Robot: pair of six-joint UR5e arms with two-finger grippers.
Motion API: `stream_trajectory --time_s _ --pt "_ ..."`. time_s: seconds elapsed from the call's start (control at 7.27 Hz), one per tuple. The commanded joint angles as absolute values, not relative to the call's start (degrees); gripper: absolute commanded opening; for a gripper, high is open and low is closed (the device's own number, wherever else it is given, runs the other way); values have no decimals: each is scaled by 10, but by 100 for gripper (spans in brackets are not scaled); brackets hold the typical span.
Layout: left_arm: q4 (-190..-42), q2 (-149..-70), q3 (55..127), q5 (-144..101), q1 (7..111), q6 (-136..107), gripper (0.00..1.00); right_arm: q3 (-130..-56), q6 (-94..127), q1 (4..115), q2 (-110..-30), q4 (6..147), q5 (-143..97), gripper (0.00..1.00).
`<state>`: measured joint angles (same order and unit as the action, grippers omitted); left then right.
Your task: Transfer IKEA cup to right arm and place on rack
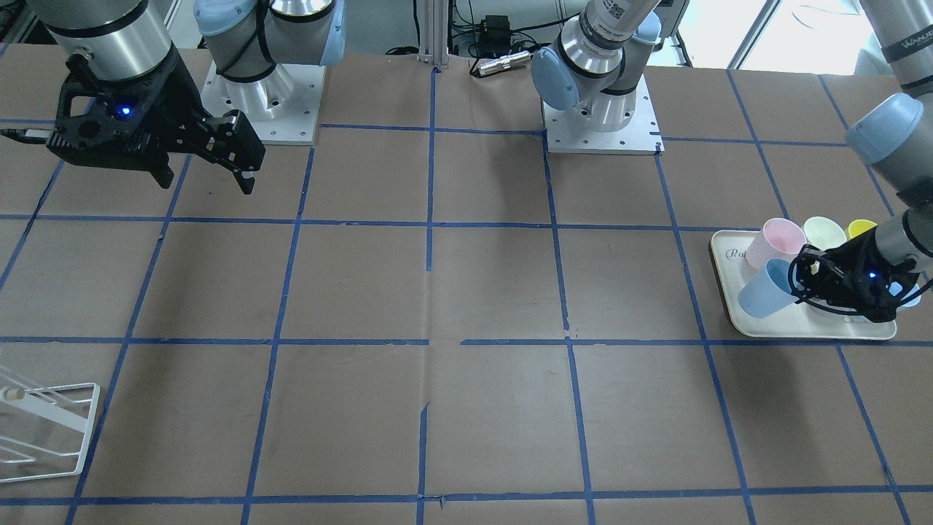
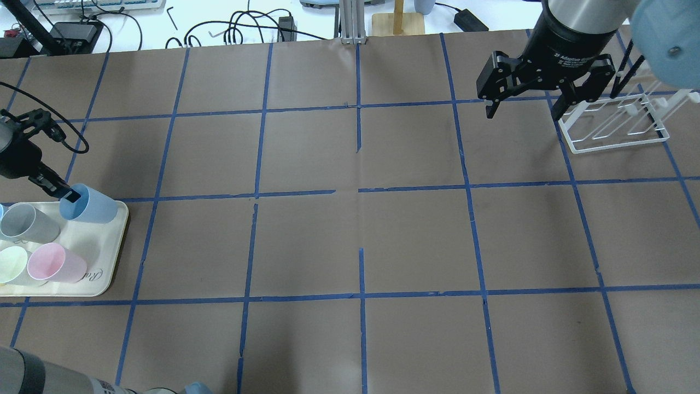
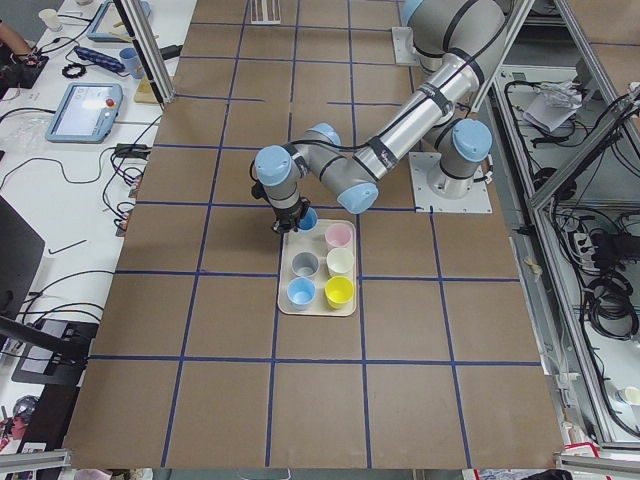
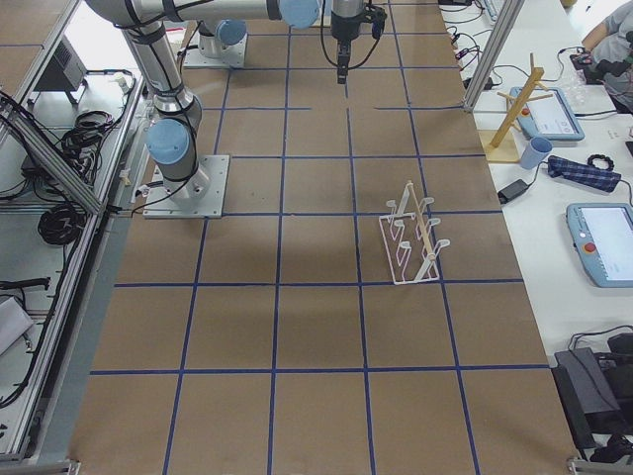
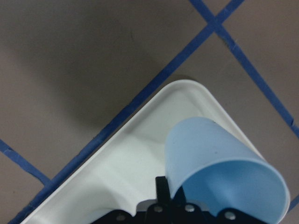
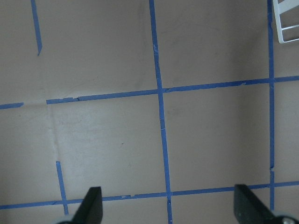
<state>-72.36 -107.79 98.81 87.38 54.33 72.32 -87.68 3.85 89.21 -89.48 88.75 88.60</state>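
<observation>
Table: brown paper-covered top with a blue tape grid, nothing fancy.
Tray: cream rectangular plastic tray, cups sitting on it.
Other cups: grey plastic cup and pink plastic cup, both on the tray.
IKEA cup: pale blue tapered plastic cup, held upright just above a corner of the tray, mouth facing the gripper.
Left gripper: black two-finger gripper, pinching that cup's wall at the rim.
Right gripper: black ROBOTIQ two-finger gripper, fingers spread wide, holding nothing, raised high, well apart from the tray.
Rack: white thin-wire rack, way across the table from the tray.
</observation>
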Motion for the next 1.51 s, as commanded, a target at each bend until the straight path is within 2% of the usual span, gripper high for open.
stream_trajectory --time_s 0.0,0.28,0.55,1.1,1.38 --pt "-832 -1050 977 769 581 540 0 -876 14 888 -895 888 858 100" --pt "-923 -1015 973 654 639 389 0 -875 -78 880 -894 896 842 100" --pt "-953 -987 974 566 712 270 0 -875 -186 860 -894 908 818 100" --pt "-1109 -949 983 343 779 217 0 -875 -480 814 -898 903 578 100" --pt "-1168 -952 983 222 830 215 0 -880 -690 814 -899 891 556 100"
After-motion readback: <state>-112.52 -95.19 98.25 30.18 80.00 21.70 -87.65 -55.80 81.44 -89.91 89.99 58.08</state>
